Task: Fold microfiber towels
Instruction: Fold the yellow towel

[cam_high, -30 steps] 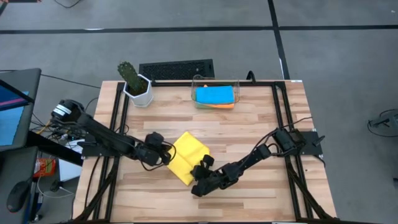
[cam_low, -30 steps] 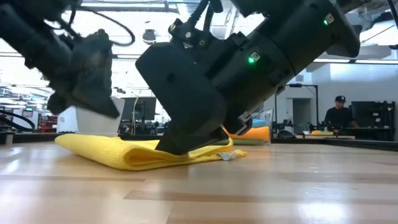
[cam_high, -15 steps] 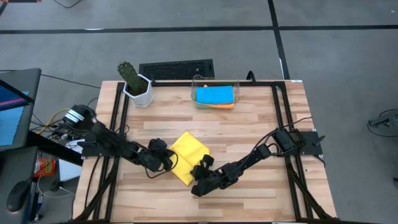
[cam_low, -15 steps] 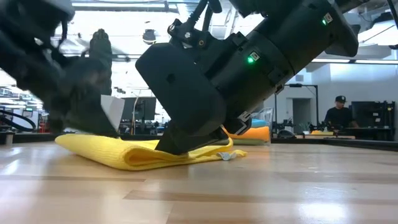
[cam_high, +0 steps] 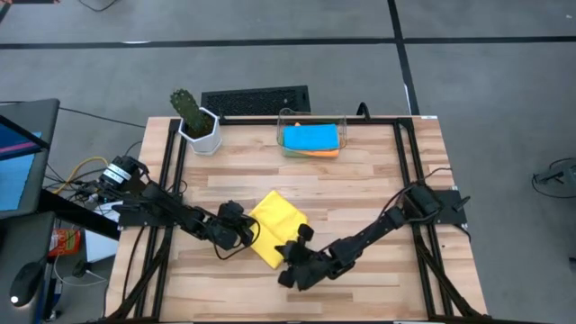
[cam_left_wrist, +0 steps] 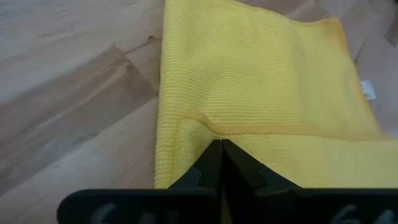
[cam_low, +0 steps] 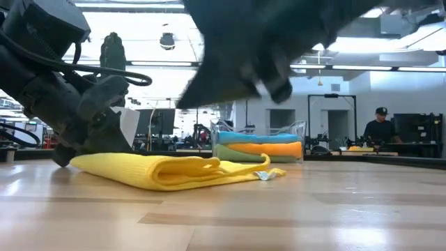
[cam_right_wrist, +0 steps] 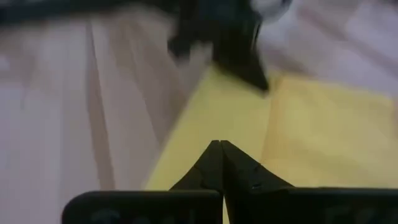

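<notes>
A yellow microfiber towel (cam_high: 277, 220) lies folded in layers on the table's middle, its fold (cam_low: 164, 180) facing the near edge. My left gripper (cam_left_wrist: 221, 146) is shut, and its tips are down on the towel's left end (cam_low: 90, 159). My right gripper (cam_right_wrist: 217, 146) is shut and hangs above the towel's near right part (cam_high: 292, 250), touching nothing. Blue, orange and green towels sit stacked in a clear bin (cam_high: 311, 137) at the far edge. My left gripper presses its shut fingertips onto the yellow towel's top surface (cam_left_wrist: 214, 132), close to the towel's left edge. The fingers slant down from the table's left side. The towel lies flat on the table under them, still folded.
A cactus in a white pot (cam_high: 196, 121) stands at the far left corner, with a dark keyboard (cam_high: 255, 99) behind the table. Bare wood lies to the right and along the near edge. A person (cam_low: 380, 125) sits far off in the room.
My left gripper has come down onto the towel's left end. My right gripper has lifted off the towel's near right part and now hangs above it, still shut. The towel stays folded in place.
</notes>
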